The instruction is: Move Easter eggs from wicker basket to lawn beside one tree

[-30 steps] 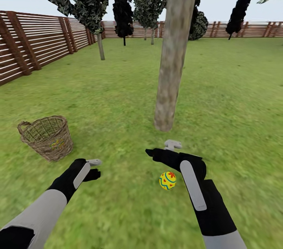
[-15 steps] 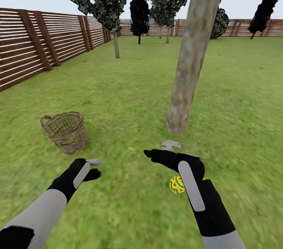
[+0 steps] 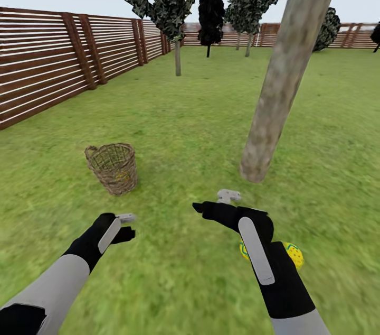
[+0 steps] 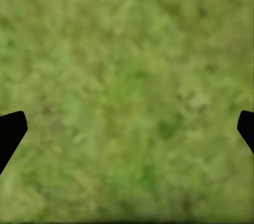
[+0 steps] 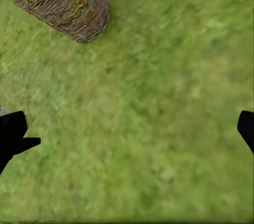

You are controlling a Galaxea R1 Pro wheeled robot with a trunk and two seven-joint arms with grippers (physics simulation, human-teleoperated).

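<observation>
A fenced garden of mottled green lawn (image 3: 174, 129) stretches toward a brown slatted fence (image 3: 47, 76) along the left and far edge of the frame, with dark narrow trees (image 3: 211, 2) at the top. A thick grey-brown tree trunk (image 3: 279, 92) leans across the right of centre, its foot on the grass. The wicker basket (image 3: 112, 167) stands upright at centre left, well apart from the trunk; through its weave in the right wrist view (image 5: 61, 1), a patch of yellow with coloured marks shows. Two yellow Easter eggs lie on the grass at lower right, partly hidden behind the right arm, near the foot of the trunk. The left pincer (image 3: 126, 225) hovers over bare grass at lower left, fingers wide apart. The right pincer (image 3: 219, 203) hangs just below frame centre, likewise spread open and empty.
</observation>
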